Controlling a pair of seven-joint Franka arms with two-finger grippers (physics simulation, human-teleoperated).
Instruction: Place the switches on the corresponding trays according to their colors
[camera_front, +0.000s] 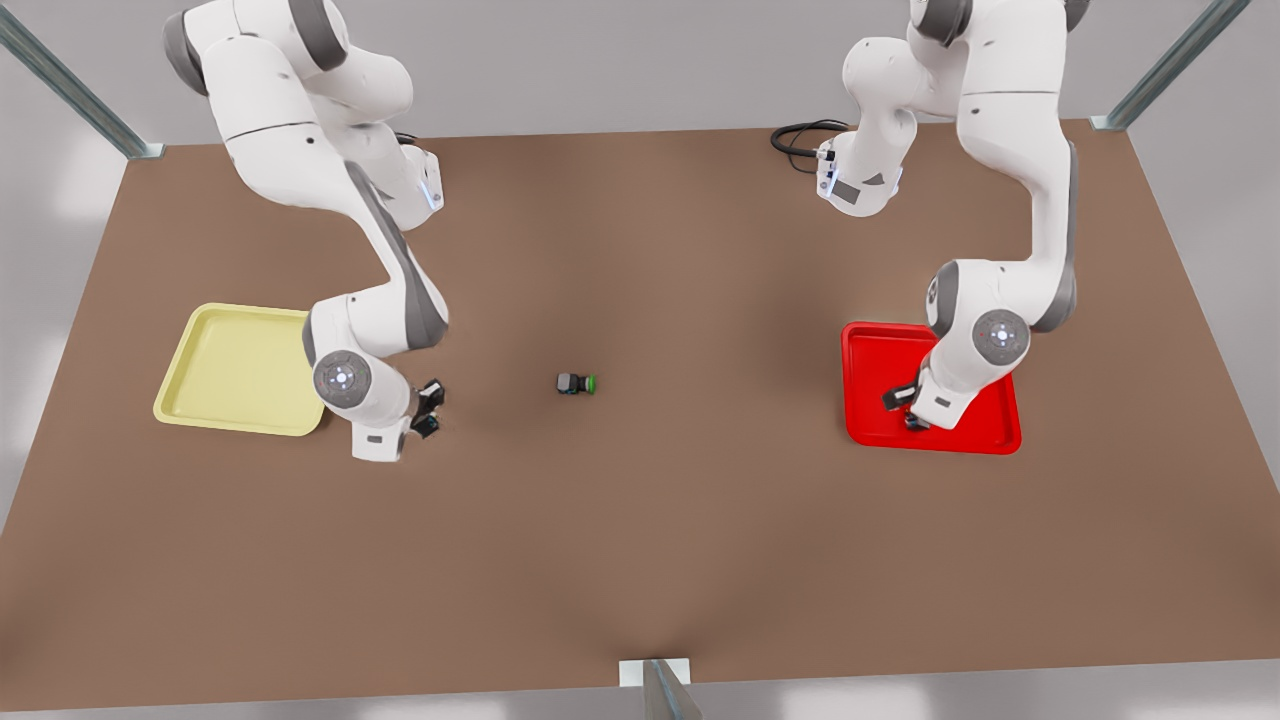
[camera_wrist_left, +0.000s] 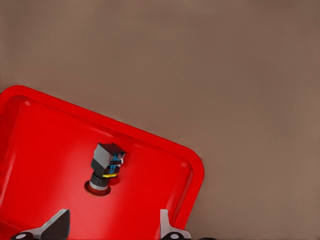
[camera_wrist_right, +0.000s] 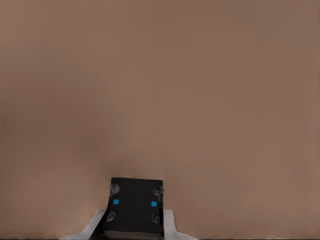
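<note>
The red tray (camera_front: 872, 372) lies at the front view's right, and my left gripper (camera_front: 905, 405) hangs low over it. In the left wrist view a switch (camera_wrist_left: 106, 167) stands cap-down on the red tray (camera_wrist_left: 45, 160), free of my open left gripper (camera_wrist_left: 112, 221), whose fingertips (camera_wrist_left: 60, 220) are spread wide. The pale yellow tray (camera_front: 235, 365) lies at the front view's left. Just to its right, over bare table, is my right gripper (camera_front: 428, 408). It is shut (camera_wrist_right: 134, 226) on a black switch body (camera_wrist_right: 135, 205) whose cap is hidden.
A switch with a green cap (camera_front: 576, 383) lies on its side in the middle of the brown table (camera_front: 640, 520). A black cable (camera_front: 800, 138) loops at the back edge. Metal frame posts stand at the table's corners and front centre.
</note>
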